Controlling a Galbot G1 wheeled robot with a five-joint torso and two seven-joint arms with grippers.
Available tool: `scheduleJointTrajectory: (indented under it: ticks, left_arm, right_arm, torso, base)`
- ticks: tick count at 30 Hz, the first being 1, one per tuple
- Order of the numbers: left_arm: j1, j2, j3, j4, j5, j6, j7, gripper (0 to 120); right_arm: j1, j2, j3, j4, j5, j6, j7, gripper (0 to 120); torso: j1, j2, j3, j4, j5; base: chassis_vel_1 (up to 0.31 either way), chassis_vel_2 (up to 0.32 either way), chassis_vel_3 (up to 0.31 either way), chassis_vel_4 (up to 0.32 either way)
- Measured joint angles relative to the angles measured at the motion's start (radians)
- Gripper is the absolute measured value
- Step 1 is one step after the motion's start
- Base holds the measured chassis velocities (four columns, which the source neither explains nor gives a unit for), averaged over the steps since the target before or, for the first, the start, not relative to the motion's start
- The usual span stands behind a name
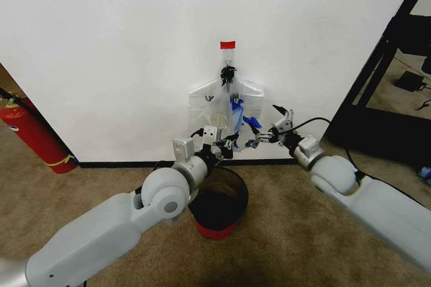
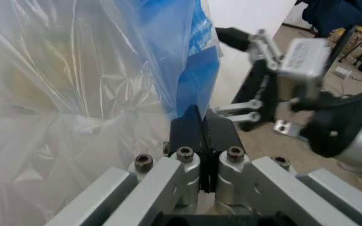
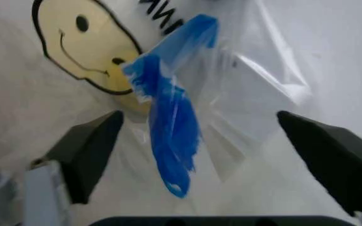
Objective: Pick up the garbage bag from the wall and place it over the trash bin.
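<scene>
Garbage bag (image 1: 225, 108): thin translucent film, hanging from the black hook (image 1: 228, 71) on the wall (image 1: 108, 44), just above the trash bin (image 1: 219, 203).
Left end effector (image 2: 201, 123): fingers pressed together, pinching a blue-patched fold at the bag's lower edge; the film rises straight up out of the pinch.
Right end effector (image 3: 200, 155): fingers spread wide, a blue patch (image 3: 171, 122) and the smiley print hanging between them, nothing clamped. In the head view it sits just beside the bag's lower right side, close to the left end effector.
Handling: judged very light, limp, crinkly, likely slippery; will not hold shape and should stretch or tear if tugged hard against the hook.
Where to grip: the blue patches look like the marked spots; a pinch on a gathered fold should hold better than one on a single layer.
Bin: on the carpet floor (image 1: 289, 233) against the wall, directly under the bag, mouth open upward.
Fire extinguisher (image 1: 34, 132): well apart, far left, leaning by the wall.
</scene>
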Motion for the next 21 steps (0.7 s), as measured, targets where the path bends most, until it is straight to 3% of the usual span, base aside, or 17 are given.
scheduleJointTrajectory:
  ticks: [2,12,15,17,21]
  left_arm:
    - [0.0,0.0,0.0,0.0,-0.001,0.0,0.0,0]
    - [0.003,0.001,0.0,-0.006,-0.009,0.001,-0.002,0]
    - [0.005,0.002,0.0,-0.009,-0.01,0.002,-0.004,0]
    - [0.005,0.002,0.0,-0.009,-0.01,0.002,-0.004,0]
    - [0.005,0.005,-0.004,-0.012,-0.011,0.002,-0.006,0]
  right_arm:
    - [0.013,0.003,-0.01,-0.008,-0.007,0.003,-0.004,88]
    - [0.14,0.037,-0.129,-0.062,-0.049,0.018,-0.016,50]
    - [0.132,0.04,-0.131,-0.044,-0.024,-0.015,-0.01,37]
    - [0.128,0.04,-0.131,-0.041,-0.024,-0.02,-0.009,36]
    - [0.097,0.029,-0.116,-0.026,-0.029,-0.039,0.0,16]
  torso:
    - [0.0,0.0,0.0,0.0,0.0]
    - [0.0,0.0,0.0,0.0002,-0.0002]
    - [0.0,0.0,0.0,0.0,0.0]
    - [0.0,0.0,0.0,0.0,0.0]
    - [0.0,0.0,0.0,0.0,0.0001]
  base:
    - [0.0,0.0,0.0,0.0]
    - [0.0,0.0,0.0,0.0]
    - [0.0,0.0,0.0,0.0]
    - [0.0,0.0,0.0,0.0]
    - [0.0,0.0,0.0,0.0]
